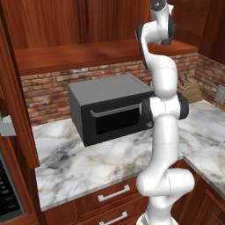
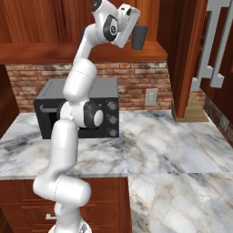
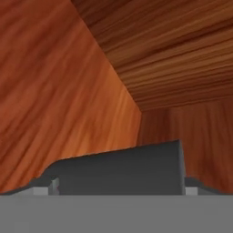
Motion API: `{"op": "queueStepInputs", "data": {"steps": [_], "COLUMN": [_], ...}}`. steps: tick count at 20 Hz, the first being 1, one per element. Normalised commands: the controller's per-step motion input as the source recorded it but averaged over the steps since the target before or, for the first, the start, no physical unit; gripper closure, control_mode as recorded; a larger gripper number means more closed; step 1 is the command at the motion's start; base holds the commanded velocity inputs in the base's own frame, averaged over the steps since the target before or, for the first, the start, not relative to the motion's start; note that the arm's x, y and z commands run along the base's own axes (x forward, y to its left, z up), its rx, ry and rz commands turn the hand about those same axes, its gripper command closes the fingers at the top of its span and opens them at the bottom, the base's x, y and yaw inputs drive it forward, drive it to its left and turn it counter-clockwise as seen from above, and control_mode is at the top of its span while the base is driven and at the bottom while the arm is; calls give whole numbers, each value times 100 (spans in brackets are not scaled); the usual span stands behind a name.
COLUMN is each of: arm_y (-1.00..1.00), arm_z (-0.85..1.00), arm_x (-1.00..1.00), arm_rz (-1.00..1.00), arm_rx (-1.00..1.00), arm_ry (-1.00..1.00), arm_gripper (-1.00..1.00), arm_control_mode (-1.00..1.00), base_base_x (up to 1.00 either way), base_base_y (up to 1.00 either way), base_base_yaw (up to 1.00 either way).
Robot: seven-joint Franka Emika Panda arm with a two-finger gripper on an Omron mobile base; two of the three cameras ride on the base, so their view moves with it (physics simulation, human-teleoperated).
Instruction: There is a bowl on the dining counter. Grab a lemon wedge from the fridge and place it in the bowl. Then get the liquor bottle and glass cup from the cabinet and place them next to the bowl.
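- Arm raised high; hand [image 2: 138, 36] at upper wood cabinet [image 2: 54, 22] level, jaws wide apart, holding a dark grey cup.
- Black microwave [image 1: 110, 110] on marble desk [image 1: 88, 162] below; knife block [image 1: 190, 90] beside.

Even, soft rendered light, faint shadows, no glare; hand view slightly blurred.

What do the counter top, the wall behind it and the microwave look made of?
Counter top: polished marble or a lookalike, white with grey and tan veins. Wall: rough red brick with pale mortar lines. Microwave: probably matte dark grey metal, with a black, seemingly glass door.
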Motion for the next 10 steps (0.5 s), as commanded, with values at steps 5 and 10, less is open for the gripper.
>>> {"op": "queueStepInputs", "data": {"steps": [5, 10], "arm_y": [0, 2], "arm_z": [-21, -8], "arm_x": [-21, -51], "arm_rz": [-5, -2], "arm_rx": [-13, -3], "arm_ry": [15, 1], "arm_gripper": [100, 100], "arm_control_mode": [-100, -100], "base_base_x": [0, 0], "base_base_y": [0, 0], "base_base_yaw": [0, 0]}}
